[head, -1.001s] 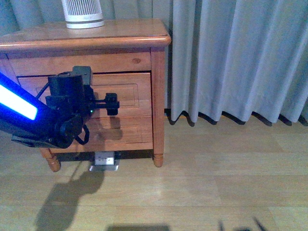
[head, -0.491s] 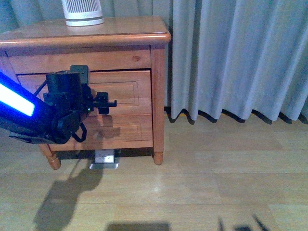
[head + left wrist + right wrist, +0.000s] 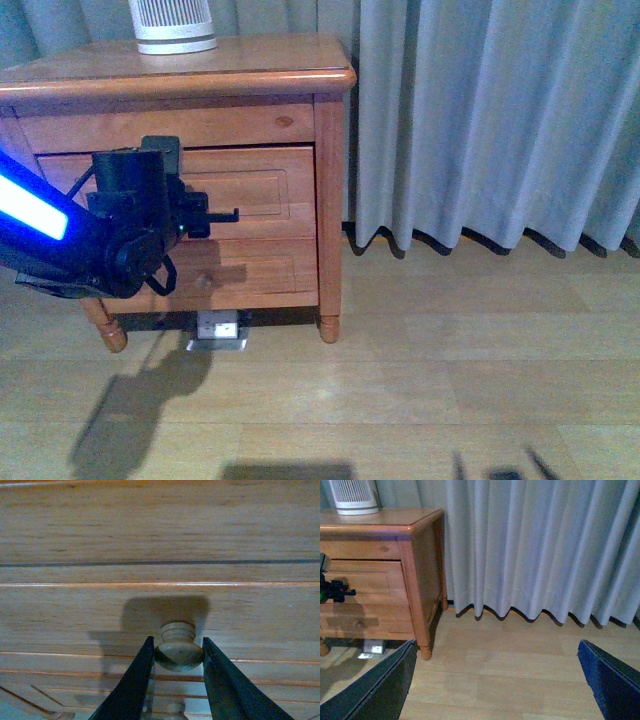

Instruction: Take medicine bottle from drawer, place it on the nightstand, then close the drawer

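Wooden drawer (image 3: 265, 190) closed; pincer (image 3: 177, 640) clasps knob (image 3: 178, 653).

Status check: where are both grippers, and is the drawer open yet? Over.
Left gripper shut on knob of drawer. Right gripper open, above floor. Drawer closed, medicine bottle not in view. Nothing blocking its front.

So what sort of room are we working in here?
Most likely a bedroom, though no bed is in view: a small wooden nightstand, floor-length grey curtains beside it, and a pale wood-look floor.
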Motion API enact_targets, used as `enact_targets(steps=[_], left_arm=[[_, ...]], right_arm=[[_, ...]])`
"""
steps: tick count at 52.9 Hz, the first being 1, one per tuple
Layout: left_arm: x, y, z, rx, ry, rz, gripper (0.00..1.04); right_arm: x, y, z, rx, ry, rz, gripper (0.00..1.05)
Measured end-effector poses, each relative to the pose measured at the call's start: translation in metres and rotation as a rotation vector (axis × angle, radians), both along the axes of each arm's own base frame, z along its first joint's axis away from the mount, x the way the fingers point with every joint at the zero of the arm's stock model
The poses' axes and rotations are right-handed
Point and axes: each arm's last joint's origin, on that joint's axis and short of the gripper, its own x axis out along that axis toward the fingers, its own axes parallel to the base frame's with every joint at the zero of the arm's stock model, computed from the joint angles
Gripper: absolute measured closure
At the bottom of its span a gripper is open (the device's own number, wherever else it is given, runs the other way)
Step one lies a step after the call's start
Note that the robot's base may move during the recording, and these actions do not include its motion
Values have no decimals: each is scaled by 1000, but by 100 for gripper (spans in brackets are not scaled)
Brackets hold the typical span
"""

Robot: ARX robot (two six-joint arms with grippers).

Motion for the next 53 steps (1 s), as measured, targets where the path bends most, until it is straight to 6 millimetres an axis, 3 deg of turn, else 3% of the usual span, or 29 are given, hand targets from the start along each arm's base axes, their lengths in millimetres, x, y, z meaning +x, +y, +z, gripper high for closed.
enact_targets(steps=[6,18,33,37,44,53], left_arm=[[-11,1,1,-19,-11,0,81],[-65,-3,5,6,7,26,81],[-177,-3,10,102,90,14,81],[-197,-4,10,117,114,9,81],[-214,-5,7,130,157,2,81],[-218,-3,15,125,156,15,56]], right_arm=[[0,0,0,0,0,0,7],[0,0,0,0,0,0,7],[0,0,0,0,0,0,7],[0,0,0,0,0,0,7],[0,0,0,0,0,0,7],[0,0,0,0,0,0,7]])
